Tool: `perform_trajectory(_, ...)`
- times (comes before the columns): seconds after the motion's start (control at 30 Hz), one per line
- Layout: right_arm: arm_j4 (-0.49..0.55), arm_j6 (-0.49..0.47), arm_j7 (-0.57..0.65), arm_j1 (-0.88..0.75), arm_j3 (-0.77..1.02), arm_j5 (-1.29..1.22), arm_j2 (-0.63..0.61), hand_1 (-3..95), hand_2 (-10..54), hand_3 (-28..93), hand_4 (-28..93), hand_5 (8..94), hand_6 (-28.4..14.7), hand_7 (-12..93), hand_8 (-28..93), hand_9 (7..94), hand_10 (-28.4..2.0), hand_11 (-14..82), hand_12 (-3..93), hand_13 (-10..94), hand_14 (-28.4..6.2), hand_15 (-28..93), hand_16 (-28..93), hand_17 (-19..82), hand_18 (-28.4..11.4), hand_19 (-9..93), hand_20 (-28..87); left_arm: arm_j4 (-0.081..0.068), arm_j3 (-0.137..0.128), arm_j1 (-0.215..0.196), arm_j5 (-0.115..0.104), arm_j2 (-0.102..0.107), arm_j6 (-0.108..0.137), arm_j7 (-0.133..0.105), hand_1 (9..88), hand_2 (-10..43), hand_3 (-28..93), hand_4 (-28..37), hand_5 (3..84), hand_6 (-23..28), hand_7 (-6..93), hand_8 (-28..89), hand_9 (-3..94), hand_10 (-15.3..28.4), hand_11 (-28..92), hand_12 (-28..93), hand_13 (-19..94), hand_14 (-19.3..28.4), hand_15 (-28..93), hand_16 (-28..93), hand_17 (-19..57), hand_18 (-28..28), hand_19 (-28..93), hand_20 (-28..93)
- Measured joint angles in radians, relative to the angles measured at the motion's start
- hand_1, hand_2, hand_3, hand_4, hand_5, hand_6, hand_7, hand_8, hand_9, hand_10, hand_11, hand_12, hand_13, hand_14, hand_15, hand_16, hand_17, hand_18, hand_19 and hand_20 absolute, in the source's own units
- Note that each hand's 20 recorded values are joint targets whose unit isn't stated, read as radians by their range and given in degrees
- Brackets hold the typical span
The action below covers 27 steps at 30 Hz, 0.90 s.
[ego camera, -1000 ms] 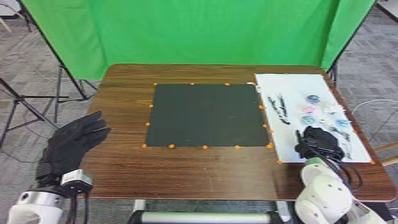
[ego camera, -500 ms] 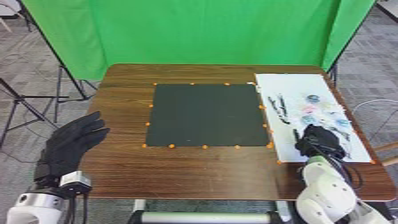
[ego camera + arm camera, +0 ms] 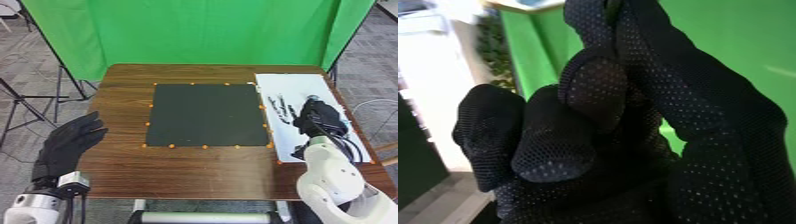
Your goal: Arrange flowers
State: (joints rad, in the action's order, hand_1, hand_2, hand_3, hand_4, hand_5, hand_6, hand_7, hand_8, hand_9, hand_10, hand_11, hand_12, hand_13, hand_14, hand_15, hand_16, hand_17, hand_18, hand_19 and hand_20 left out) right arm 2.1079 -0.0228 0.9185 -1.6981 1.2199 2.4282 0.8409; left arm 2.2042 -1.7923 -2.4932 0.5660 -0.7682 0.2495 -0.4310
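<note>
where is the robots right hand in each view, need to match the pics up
Head view: the right hand is at the right side of the picture, over the white board, to the right of the dark mat.
Right wrist view: it is close up, directly before the camera.
Shared landmark: the green backdrop, beyond the table in the head view and behind the hand in the wrist view.

Head view looks forward and down; the closer wrist view shares curtain [image 3: 213, 37].
</note>
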Motion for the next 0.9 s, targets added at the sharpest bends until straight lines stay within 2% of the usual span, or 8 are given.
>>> perform_trajectory(0.17, 0.001, -0.029, -0.022, 0.13, -0.126, -0.068, 0.012, 51.9, -9.5, 76, -22, 87.0, -4.6, 28, 26, 84.0, -13.5, 61.5, 30.4, 83, -9.1, 78, 28, 64, -18.2, 93, 55, 0.01, -0.023, -0.022, -0.002, 0.0, 0.006, -0.002, 26.2, 3.9, 81, -22.3, 40.7, 10.8, 17.2, -10, 35.5, 20.3, 31, 9, 22, 26.4, 59, -13, -10.0, 21.6, 59, 6)
perform_trajectory(0.33, -0.05, -0.135, -0.04, 0.299, -0.28, -0.185, 0.105, 51.8, -9.5, 76, -22, 87.2, -4.6, 28, 26, 84.2, -13.6, 61.5, 30.4, 83, -9.0, 78, 28, 64, -18.4, 93, 56, 0.019, -0.041, -0.046, -0.006, 0.0, 0.016, -0.008, 26.1, 3.9, 81, -22.3, 40.8, 10.7, 17.1, -10, 35.4, 20.3, 31, 9, 22, 26.4, 59, -13, -10.0, 21.6, 59, 6)
perform_trajectory(0.53, -0.17, -0.219, -0.062, 0.434, -0.387, -0.226, 0.28, 51.9, -9.5, 76, -22, 87.3, -4.6, 28, 26, 84.2, -13.5, 61.6, 30.4, 83, -9.1, 78, 28, 65, -18.3, 93, 56, 0.019, -0.041, -0.044, -0.004, -0.002, 0.017, -0.002, 26.2, 3.9, 82, -22.3, 40.8, 10.8, 17.2, -10, 35.5, 20.3, 30, 9, 22, 26.4, 59, -13, -10.0, 21.6, 59, 6)
perform_trajectory(0.77, -0.259, -0.286, -0.089, 0.49, -0.458, -0.209, 0.422, 51.8, -9.5, 76, -22, 87.4, -4.7, 27, 26, 84.5, -13.4, 61.5, 30.3, 84, -8.9, 78, 28, 65, -18.3, 93, 56, 0.019, -0.04, -0.033, -0.002, -0.002, 0.017, 0.008, 26.1, 3.9, 81, -22.2, 40.8, 10.8, 17.1, -10, 35.5, 20.4, 30, 9, 22, 26.4, 59, -13, -10.0, 21.5, 59, 6)
perform_trajectory(0.9, -0.311, -0.341, -0.111, 0.486, -0.46, -0.172, 0.503, 51.8, -9.5, 76, -22, 87.5, -4.7, 27, 25, 84.5, -13.4, 61.5, 30.3, 84, -8.9, 78, 28, 65, -18.2, 93, 55, 0.017, -0.025, -0.009, 0.005, -0.001, 0.017, 0.023, 26.2, 3.9, 81, -22.2, 40.8, 10.8, 17.1, -10, 35.5, 20.4, 30, 9, 22, 26.4, 59, -13, -10.0, 21.5, 59, 6)
